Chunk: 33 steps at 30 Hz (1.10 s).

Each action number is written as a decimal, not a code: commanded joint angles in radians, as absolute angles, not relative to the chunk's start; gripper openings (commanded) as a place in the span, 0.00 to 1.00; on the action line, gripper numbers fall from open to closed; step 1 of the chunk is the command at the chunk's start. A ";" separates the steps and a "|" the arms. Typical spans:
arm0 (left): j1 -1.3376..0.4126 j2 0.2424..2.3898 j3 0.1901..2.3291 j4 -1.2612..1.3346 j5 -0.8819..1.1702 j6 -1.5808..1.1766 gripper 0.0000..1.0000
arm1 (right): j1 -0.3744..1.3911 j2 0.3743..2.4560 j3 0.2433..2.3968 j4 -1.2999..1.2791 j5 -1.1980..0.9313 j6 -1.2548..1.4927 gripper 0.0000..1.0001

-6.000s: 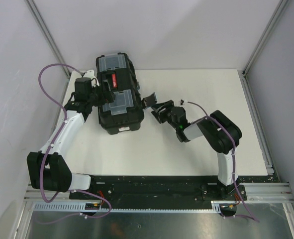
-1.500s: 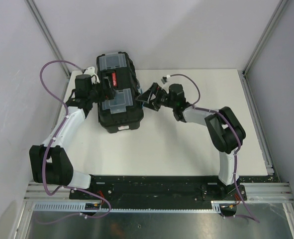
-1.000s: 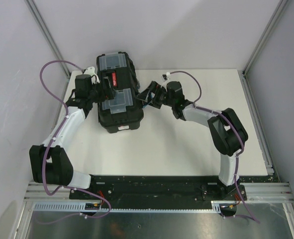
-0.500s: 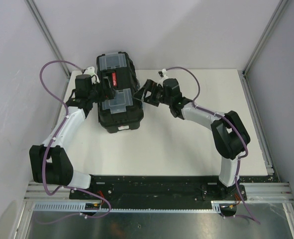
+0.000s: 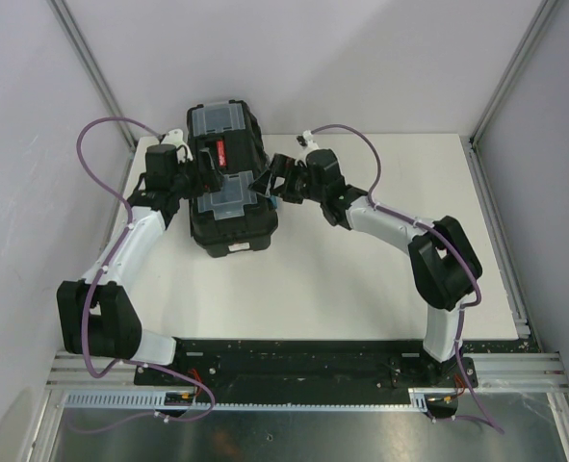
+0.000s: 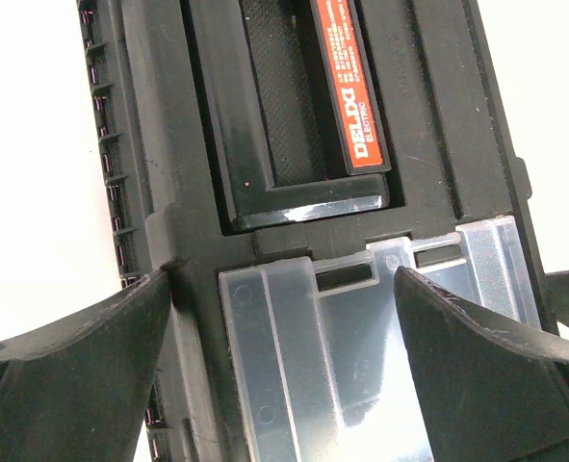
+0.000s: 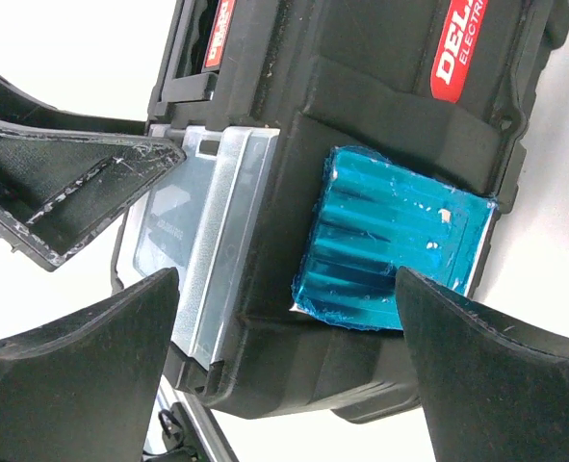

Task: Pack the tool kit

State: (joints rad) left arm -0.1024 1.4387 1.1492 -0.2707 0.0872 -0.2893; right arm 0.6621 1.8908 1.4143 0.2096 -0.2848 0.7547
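Note:
The tool kit (image 5: 228,192) is a black toolbox standing shut at the table's back left, with two clear lid compartments and a red-marked handle (image 5: 220,154). My left gripper (image 5: 207,181) hangs open over the lid. In the left wrist view its open jaws (image 6: 284,289) straddle the near clear compartment (image 6: 361,318), just below the handle's red label (image 6: 351,87). My right gripper (image 5: 268,181) is open at the box's right side. In the right wrist view, the right gripper (image 7: 286,284) frames the blue latch (image 7: 390,245) and the clear compartment's edge (image 7: 202,250), holding nothing.
The white table (image 5: 361,279) stretches to the right and front of the box. Grey walls and aluminium posts (image 5: 510,77) close in the back and sides. Purple cables (image 5: 96,135) loop off both arms. A left finger (image 7: 72,183) shows in the right wrist view.
My right gripper has risen and turned beside the toolbox's right side. The left arm and the toolbox have stayed where they were.

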 commanded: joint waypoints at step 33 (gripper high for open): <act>-0.135 1.546 1.059 -0.499 0.047 -0.200 0.97 | 0.596 1.856 1.353 0.360 -0.312 0.852 0.80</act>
State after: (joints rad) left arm -0.1043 1.4372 1.1461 -0.2661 0.0811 -0.2913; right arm 0.6201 1.8858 1.3693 0.2367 -0.2577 0.7517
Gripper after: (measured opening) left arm 0.973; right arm 0.856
